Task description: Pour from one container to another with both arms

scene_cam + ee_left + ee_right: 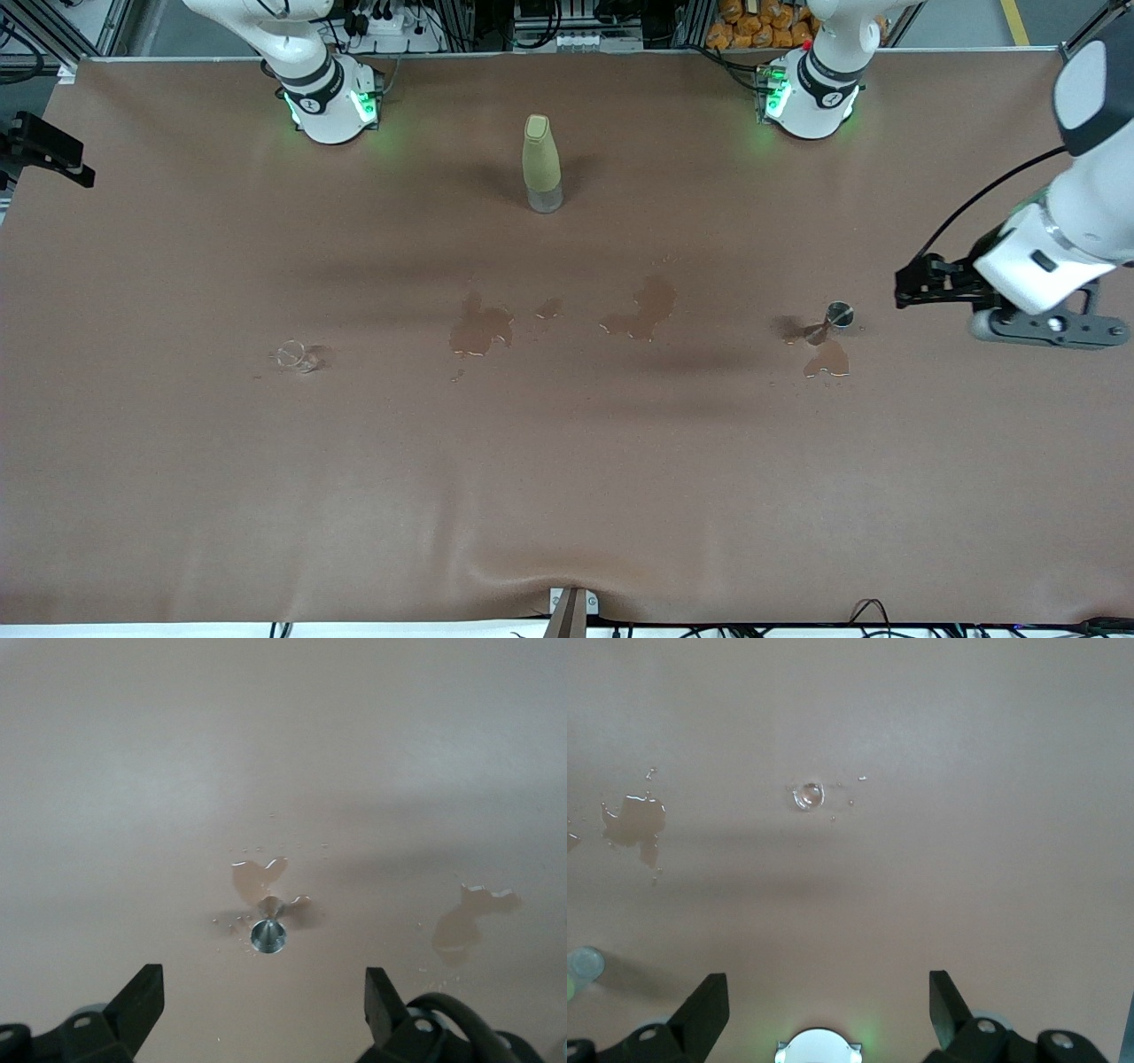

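Right gripper [824,997]: at the left edge of the front view, its arm cut off at the top edge. Left arm [1076,213]: cropped by the frame edge. Small clear glass [297,356]: contents cannot be determined.

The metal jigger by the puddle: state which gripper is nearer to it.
Left. The left gripper hangs open beside the metal jigger, toward the left arm's end of the table. The right gripper, open, is up by its own base, well away from it.
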Motion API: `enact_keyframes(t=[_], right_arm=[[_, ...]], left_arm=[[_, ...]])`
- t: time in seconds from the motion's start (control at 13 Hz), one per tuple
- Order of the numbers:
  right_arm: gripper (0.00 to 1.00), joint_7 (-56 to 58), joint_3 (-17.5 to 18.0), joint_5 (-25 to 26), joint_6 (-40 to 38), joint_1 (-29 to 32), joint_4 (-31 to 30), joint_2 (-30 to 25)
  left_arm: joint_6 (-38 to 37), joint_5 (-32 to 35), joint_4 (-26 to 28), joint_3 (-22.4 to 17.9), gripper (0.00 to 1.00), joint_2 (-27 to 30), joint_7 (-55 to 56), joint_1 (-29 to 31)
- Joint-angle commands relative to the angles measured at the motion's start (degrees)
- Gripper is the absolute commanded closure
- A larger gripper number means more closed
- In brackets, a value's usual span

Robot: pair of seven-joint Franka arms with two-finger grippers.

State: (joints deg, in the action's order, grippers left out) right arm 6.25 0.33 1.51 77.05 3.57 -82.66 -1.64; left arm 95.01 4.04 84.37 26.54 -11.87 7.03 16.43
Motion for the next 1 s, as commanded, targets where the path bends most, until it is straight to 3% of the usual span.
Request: enact_keyframes(t=[0.0,0.46,0.61,0.92], right_arm=[[0.0,-0.8,2.7,0.8,2.6,2.1,-1.0,-0.1],[0.0,-0.5,2.6,0.6,4.5,1.9,-0.9,0.4],[0.0,-0.4,2.6,0.9,5.2,1.6,-0.8,0.6],[0.0,-0.3,0.6,0.3,6.3,0.0,-1.2,0.6]], left_arm=[[-0.7,0.3,0.8,0.0,0.0,1.8,3.4,0.1],[-0.5,0.3,0.9,-1.5,0.0,1.5,5.3,-2.0],[-0.5,-1.8,0.9,-10.5,0.0,1.8,6.4,-9.8],[1.7,-3.7,4.5,-21.0,0.0,4.9,6.6,-18.9]])
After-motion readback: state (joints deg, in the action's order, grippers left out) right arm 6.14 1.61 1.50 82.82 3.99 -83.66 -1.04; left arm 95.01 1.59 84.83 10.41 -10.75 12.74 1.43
